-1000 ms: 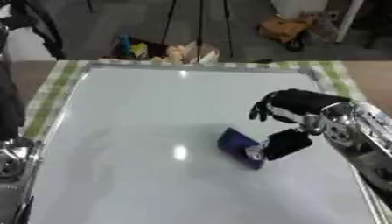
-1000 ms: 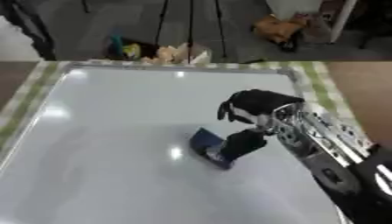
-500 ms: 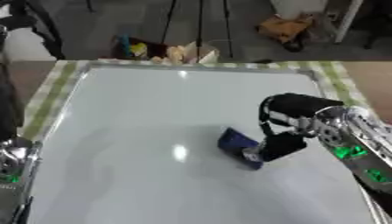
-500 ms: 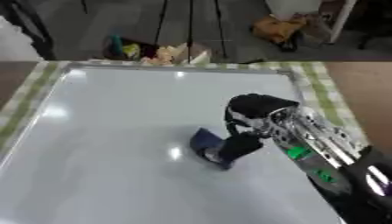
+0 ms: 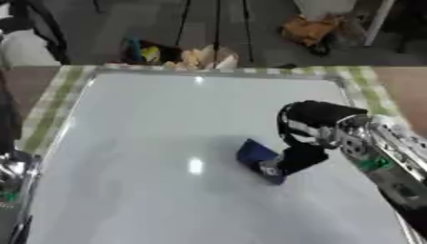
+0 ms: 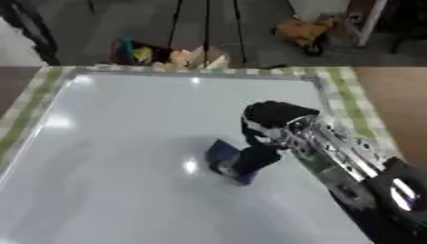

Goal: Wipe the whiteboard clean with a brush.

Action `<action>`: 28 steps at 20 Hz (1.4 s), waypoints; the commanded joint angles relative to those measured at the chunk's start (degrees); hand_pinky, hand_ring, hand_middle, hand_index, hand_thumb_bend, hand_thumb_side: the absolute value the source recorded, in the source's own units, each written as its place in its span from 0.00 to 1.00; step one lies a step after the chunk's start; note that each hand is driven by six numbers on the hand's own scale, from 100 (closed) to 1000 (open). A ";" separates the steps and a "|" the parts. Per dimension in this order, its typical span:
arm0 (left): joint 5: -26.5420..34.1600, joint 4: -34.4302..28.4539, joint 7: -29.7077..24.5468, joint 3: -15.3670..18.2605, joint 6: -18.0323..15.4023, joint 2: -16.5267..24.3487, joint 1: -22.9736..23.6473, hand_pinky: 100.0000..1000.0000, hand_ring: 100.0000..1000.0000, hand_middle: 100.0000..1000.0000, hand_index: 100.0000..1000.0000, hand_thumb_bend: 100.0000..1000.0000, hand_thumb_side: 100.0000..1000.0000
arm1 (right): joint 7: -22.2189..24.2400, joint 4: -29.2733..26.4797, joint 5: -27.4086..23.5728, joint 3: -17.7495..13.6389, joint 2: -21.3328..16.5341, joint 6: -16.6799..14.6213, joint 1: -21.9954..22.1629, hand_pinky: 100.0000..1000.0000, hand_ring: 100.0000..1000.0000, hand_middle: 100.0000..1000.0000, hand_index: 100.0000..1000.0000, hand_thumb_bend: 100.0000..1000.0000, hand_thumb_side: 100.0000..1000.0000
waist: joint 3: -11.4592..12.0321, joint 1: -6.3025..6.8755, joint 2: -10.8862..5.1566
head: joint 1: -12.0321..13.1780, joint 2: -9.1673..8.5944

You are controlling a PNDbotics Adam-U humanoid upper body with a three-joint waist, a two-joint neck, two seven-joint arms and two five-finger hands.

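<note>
The whiteboard [image 5: 142, 138] lies flat and fills most of the view, and I see no marks on its surface. A dark blue brush [image 5: 255, 155] sits tilted on the board, right of centre. My right hand [image 5: 310, 125] comes in from the lower right and is half closed above the brush. Its curled fingers bunch above the brush's right end, and the thumb [image 5: 299, 160] reaches down onto it. The hand hides the brush's right end. My left hand shows partly at the left edge.
A green checked cloth [image 5: 367, 83] borders the board on the left, far and right sides. A silver part of my left arm [image 5: 12, 174] shows at the lower left edge. Beyond the far edge, bags and stand legs [image 5: 179, 55] sit on the floor.
The right hand's fingers, spread a second ago, have curled in tighter above the brush. The brush stays in nearly the same spot on the board.
</note>
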 commanded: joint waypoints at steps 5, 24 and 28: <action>-0.03 -0.97 -0.07 -0.30 -0.03 0.60 -1.16 0.62 0.76 0.74 0.72 0.05 1.00 | 1.65 -0.40 -3.89 -0.27 0.27 3.14 -1.10 0.65 0.74 0.68 0.07 0.25 0.51 | 0.16 -0.07 -0.91 | -0.12 -0.10; -0.12 -0.97 -0.15 -0.29 0.10 0.58 -1.21 0.62 0.76 0.74 0.72 0.04 1.00 | 1.19 -3.67 -7.59 -1.15 -1.18 7.45 -0.04 0.64 0.77 0.75 0.07 0.23 0.50 | -0.05 -0.12 -0.93 | -0.07 -0.03; -0.08 -0.97 -0.08 -0.29 0.10 0.53 -1.27 0.62 0.76 0.74 0.72 0.04 1.00 | 0.88 -2.69 -8.22 -1.35 -0.96 8.33 0.14 0.64 0.81 0.78 0.07 0.36 0.56 | 0.00 -0.02 -0.86 | -0.35 -0.25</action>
